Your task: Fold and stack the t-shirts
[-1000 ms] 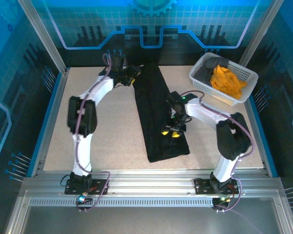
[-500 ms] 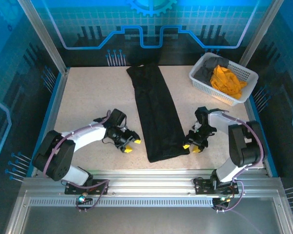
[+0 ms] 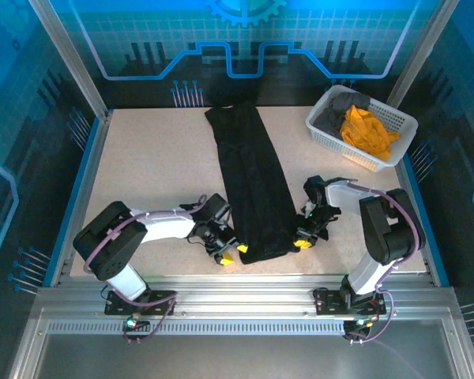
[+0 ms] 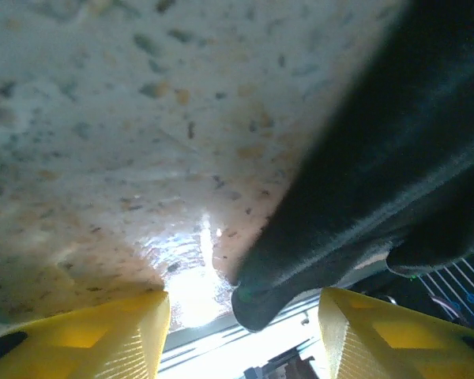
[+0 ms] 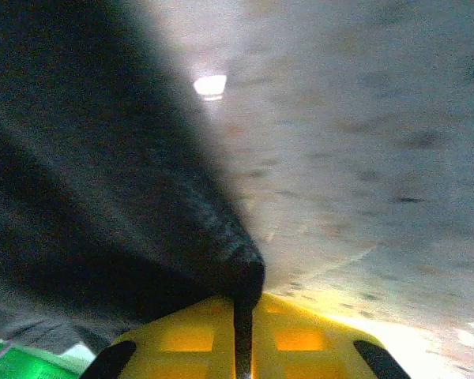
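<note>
Black t-shirt (image 3: 253,185): hem corners, prepping fold
R gripper (image 3: 303,242) clamped on one corner; L gripper (image 3: 231,254) half-open astride other, to lift evenly.

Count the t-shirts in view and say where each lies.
3. A black shirt lies stretched down the middle of the table. An orange shirt and a grey shirt sit bunched in the basket at the far right. More could be hidden under those two.

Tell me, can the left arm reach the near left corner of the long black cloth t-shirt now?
Probably yes: the left end effector is open, with a corner of the long black cloth t-shirt between its yellow fingers.
</note>
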